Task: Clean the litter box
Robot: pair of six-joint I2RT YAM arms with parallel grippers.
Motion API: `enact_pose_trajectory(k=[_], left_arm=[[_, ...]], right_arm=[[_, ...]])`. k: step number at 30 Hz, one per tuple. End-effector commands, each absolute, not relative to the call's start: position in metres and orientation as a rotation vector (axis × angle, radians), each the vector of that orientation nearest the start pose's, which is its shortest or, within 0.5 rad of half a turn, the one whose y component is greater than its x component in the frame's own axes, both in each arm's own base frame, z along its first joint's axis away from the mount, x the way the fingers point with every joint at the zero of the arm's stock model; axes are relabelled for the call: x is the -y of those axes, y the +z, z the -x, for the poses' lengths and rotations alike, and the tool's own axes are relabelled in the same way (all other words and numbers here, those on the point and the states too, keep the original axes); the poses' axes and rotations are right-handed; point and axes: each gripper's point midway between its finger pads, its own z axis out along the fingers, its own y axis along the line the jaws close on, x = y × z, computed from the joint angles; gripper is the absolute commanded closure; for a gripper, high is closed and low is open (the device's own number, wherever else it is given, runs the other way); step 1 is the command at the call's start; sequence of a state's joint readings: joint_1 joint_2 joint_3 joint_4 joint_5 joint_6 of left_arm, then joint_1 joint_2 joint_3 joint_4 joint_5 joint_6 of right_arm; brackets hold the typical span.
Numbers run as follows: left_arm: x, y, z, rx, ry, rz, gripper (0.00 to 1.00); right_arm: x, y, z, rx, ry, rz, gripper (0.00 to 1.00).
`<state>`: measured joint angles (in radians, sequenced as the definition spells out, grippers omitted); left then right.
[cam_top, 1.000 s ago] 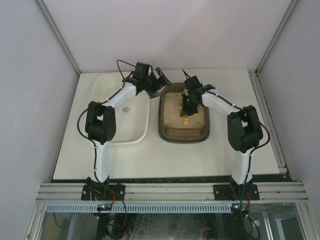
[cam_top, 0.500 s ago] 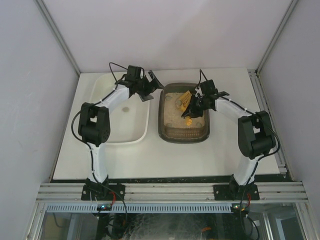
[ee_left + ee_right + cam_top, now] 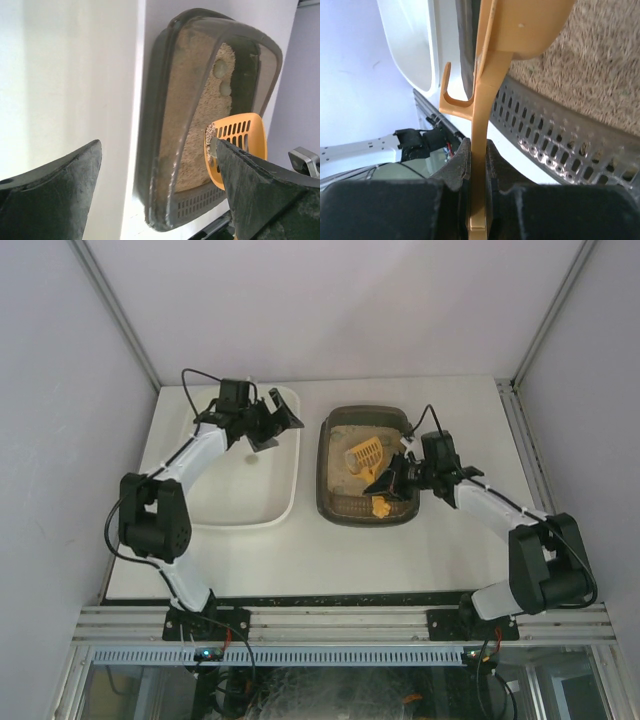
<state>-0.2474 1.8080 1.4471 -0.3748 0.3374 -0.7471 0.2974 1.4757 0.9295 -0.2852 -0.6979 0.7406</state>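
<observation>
The litter box (image 3: 324, 475), a dark grey plastic tray of beige sand, sits on the white counter (image 3: 300, 560) just beside a big cream-white plastic tub (image 3: 235, 480). The right hand (image 3: 393, 480) is clamped on a yellow slotted plastic scoop (image 3: 365, 452) over the sand. The left hand (image 3: 278, 430) is spread apart, empty, above the tub. Best slide the scoop under the pale lumps (image 3: 219, 67), then lift slowly.

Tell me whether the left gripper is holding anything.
No, the left gripper is wide open, with nothing held between its two sides.
</observation>
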Motion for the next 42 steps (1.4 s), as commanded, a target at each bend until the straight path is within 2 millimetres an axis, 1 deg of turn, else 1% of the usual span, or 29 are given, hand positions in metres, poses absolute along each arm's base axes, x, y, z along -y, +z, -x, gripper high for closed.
enact_pose_trajectory(k=[1, 4, 8, 10, 12, 13, 14, 16, 19, 22, 23, 25, 26, 28, 29, 32, 33, 35, 36, 37, 40, 41, 42], left_arm=[[0.175, 0.185, -0.426, -2.334, -0.759, 0.290, 0.00], [0.167, 0.183, -0.417, -2.345, -0.715, 0.262, 0.00], [0.159, 0.184, -0.412, -2.344, -0.669, 0.256, 0.00], [0.155, 0.184, -0.410, -2.342, -0.648, 0.259, 0.00], [0.151, 0.182, -0.409, -2.344, -0.632, 0.262, 0.00], [0.150, 0.181, -0.408, -2.346, -0.624, 0.260, 0.00], [0.149, 0.179, -0.407, -2.348, -0.614, 0.259, 0.00], [0.147, 0.176, -0.405, -2.359, -0.596, 0.258, 0.00], [0.145, 0.172, -0.402, -2.377, -0.581, 0.254, 0.00], [0.143, 0.174, -0.401, -2.373, -0.573, 0.254, 0.00], [0.143, 0.175, -0.402, -2.369, -0.573, 0.252, 0.00], [0.143, 0.175, -0.402, -2.368, -0.574, 0.252, 0.00], [0.144, 0.176, -0.402, -2.366, -0.578, 0.253, 0.00], [0.145, 0.176, -0.403, -2.368, -0.585, 0.256, 0.00], [0.145, 0.177, -0.403, -2.366, -0.588, 0.259, 0.00], [0.147, 0.178, -0.401, -2.366, -0.604, 0.263, 0.00], [0.147, 0.178, -0.401, -2.367, -0.605, 0.263, 0.00], [0.148, 0.179, -0.400, -2.370, -0.611, 0.260, 0.00], [0.148, 0.179, -0.399, -2.371, -0.611, 0.259, 0.00], [0.148, 0.179, -0.398, -2.372, -0.610, 0.256, 0.00], [0.148, 0.182, -0.396, -2.367, -0.614, 0.247, 0.00], [0.147, 0.182, -0.397, -2.366, -0.612, 0.244, 0.00], [0.147, 0.184, -0.397, -2.363, -0.613, 0.240, 0.00]], right_arm=[[-0.241, 0.184, -0.287, -2.207, 1.563, -0.115, 1.00], [-0.242, 0.196, -0.282, -2.078, 1.630, -0.069, 1.00], [-0.242, 0.203, -0.277, -1.950, 1.718, -0.033, 1.00], [-0.238, 0.210, -0.273, -1.840, 1.788, -0.030, 1.00], [-0.229, 0.221, -0.267, -1.675, 1.853, -0.042, 1.00], [-0.226, 0.218, -0.269, -1.662, 1.872, -0.082, 1.00], [-0.226, 0.209, -0.271, -1.688, 1.874, -0.089, 1.00], [-0.229, 0.202, -0.270, -1.709, 1.874, -0.075, 1.00], [-0.230, 0.206, -0.268, -1.691, 1.857, -0.034, 1.00], [-0.217, 0.207, -0.276, -1.652, 1.801, -0.105, 1.00], [-0.220, 0.209, -0.276, -1.648, 1.808, -0.096, 1.00], [-0.231, 0.211, -0.272, -1.667, 1.848, -0.043, 1.00], [-0.231, 0.208, -0.273, -1.680, 1.858, -0.059, 1.00], [-0.220, 0.197, -0.280, -1.694, 1.829, -0.144, 1.00], [-0.218, 0.193, -0.283, -1.697, 1.818, -0.176, 1.00], [-0.233, 0.188, -0.278, -1.741, 1.874, -0.162, 1.00], [-0.234, 0.185, -0.277, -1.752, 1.882, -0.172, 1.00], [-0.220, 0.177, -0.287, -1.747, 1.838, -0.262, 1.00], [-0.215, 0.174, -0.290, -1.745, 1.825, -0.296, 1.00], [-0.218, 0.174, -0.289, -1.753, 1.837, -0.292, 1.00], [-0.245, 0.180, -0.281, -1.793, 1.925, -0.194, 1.00], [-0.245, 0.179, -0.283, -1.796, 1.934, -0.208, 1.00], [-0.239, 0.175, -0.287, -1.799, 1.927, -0.256, 1.00]])
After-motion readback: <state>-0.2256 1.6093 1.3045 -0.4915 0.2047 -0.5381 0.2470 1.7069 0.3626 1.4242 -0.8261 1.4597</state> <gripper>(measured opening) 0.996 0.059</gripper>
